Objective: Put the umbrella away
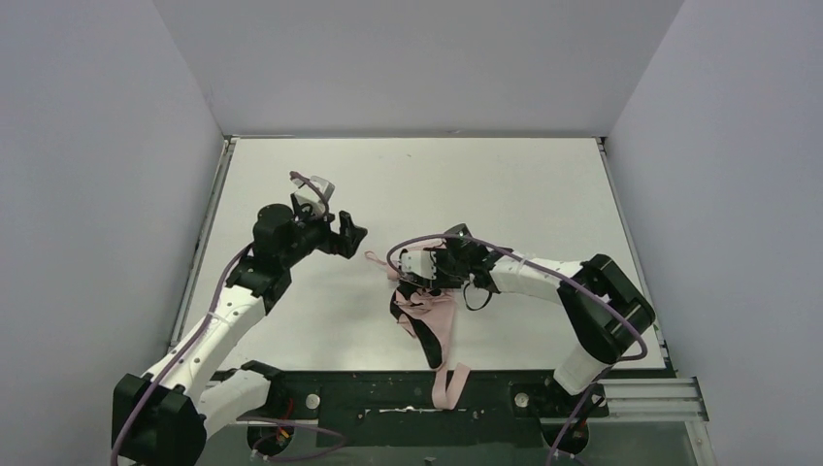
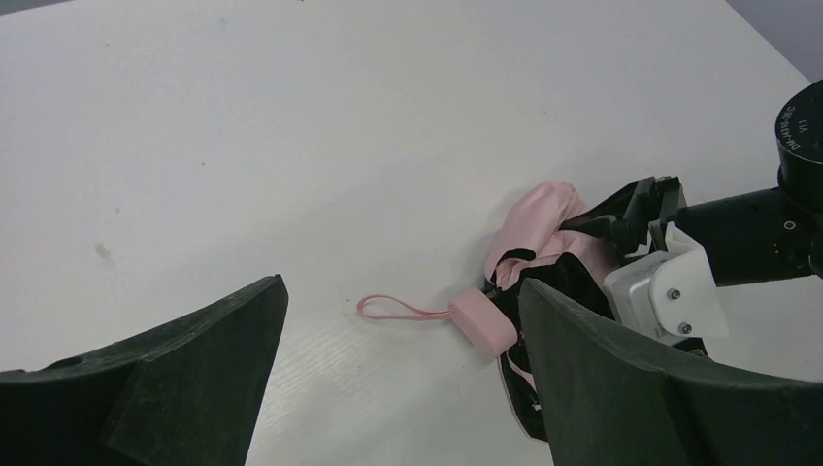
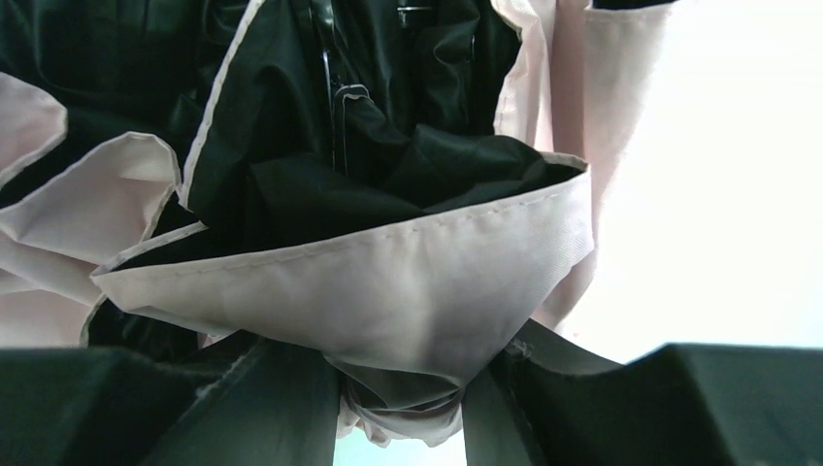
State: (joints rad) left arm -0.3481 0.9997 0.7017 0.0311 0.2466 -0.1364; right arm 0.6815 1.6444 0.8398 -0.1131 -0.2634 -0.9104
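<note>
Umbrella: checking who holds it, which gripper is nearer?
Right. The right gripper has its jaws shut on the umbrella fabric; the left gripper hovers open off the handle end, apart.

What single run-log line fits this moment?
left tool: open, empty | right tool: shut on umbrella | fabric loose, handle on table

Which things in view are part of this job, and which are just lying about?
Job: umbrella; its handle; right gripper, jaws shut on the fabric; left gripper, jaws open.
Lying about: nothing loose shows; only the table.
</note>
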